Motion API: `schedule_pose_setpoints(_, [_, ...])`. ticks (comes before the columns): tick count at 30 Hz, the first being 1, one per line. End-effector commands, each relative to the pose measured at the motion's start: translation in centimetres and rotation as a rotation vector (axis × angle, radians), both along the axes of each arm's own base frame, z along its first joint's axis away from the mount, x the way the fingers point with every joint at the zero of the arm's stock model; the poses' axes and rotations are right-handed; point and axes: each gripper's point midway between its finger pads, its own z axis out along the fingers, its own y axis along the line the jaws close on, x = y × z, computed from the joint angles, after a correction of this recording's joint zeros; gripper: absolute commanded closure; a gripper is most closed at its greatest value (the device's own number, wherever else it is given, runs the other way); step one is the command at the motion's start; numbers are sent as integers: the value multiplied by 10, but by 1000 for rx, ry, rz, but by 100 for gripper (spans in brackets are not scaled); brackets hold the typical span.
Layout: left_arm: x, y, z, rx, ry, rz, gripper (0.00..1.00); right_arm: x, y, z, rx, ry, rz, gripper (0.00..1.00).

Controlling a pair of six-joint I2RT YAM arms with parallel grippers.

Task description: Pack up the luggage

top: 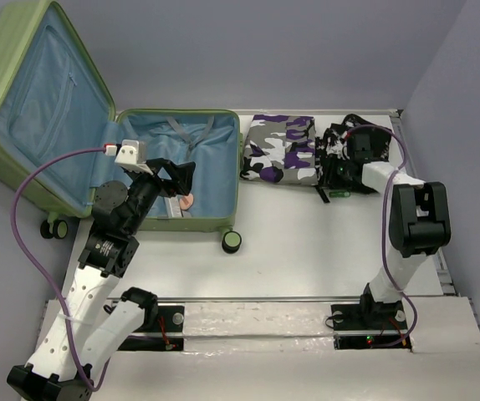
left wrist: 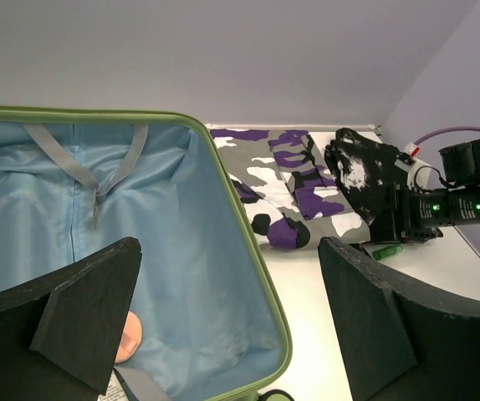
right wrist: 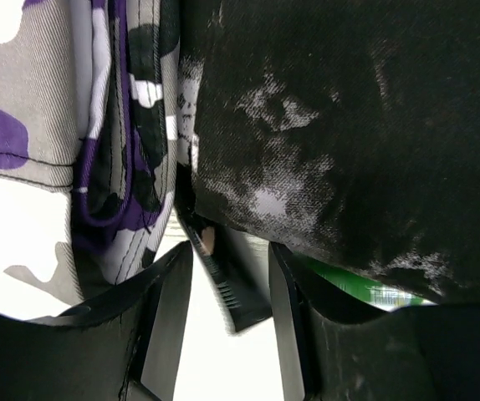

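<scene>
On the table's left, luggage (top: 211,159): it lies open from about nine to eleven o'clock, with the lid (top: 48,109) propped up on the left and the blue tray facing up.
Left gripper (top: 180,178): jaws spread as wide as they go and holding nothing, hanging over the tray's near side high above a small pink thing (top: 187,201).
Right gripper (right wrist: 230,259): jaws partway apart, nosed in under the black cloth (right wrist: 349,125) at two o'clock. A dark toothed strip (right wrist: 223,288) lies in the gap but doesn't look pinched.
Risk, right side: closing now could catch the strip or only a fold of the cloth, and a thin pinch would likely let the cloth sag or drop during a lift.
Risk, neighbours: the camo bundle (top: 280,149) touches the black cloth at its nine o'clock, so a pull may drag it along. A green item (right wrist: 349,284) underneath could get swept off.
Risk, crossing: the left arm is over the tray, so a carry toward nine o'clock could meet it.
Edges: wall and table edge are close at three o'clock, and the case rim stands up between the clothes and the tray.
Open room: bare tabletop toward six o'clock.
</scene>
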Motion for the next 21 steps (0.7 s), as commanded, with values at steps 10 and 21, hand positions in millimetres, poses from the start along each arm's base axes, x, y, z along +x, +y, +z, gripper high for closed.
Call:
schedule_pose_setpoints(10, [1, -2, 8, -2, -36, -13, 1, -25, 29, -25, -69, 69, 58, 52])
schedule_pose_setpoints(21, [-1, -1, 11, -4, -47, -10, 1, -33, 22, -21, -123, 54, 8, 62])
